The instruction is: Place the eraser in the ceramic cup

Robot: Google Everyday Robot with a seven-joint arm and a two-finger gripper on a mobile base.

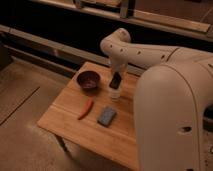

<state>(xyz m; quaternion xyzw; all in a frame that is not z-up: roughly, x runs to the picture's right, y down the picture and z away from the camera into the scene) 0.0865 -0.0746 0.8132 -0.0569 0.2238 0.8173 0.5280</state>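
Observation:
The white ceramic cup (115,93) stands on the wooden table (70,112), right of the bowl. My gripper (116,80) is a dark shape pointing straight down, directly over the cup's mouth and well above its rim. I cannot make out the black eraser as a separate thing. It does not lie anywhere on the table top, and any part of it at the gripper blends into the dark shape.
A dark maroon bowl (88,80) sits left of the cup. An orange-red stick (85,109) and a flat blue-grey rectangle (106,116) lie in front of it. My white arm (170,100) covers the table's right side. A dark railing runs behind the table.

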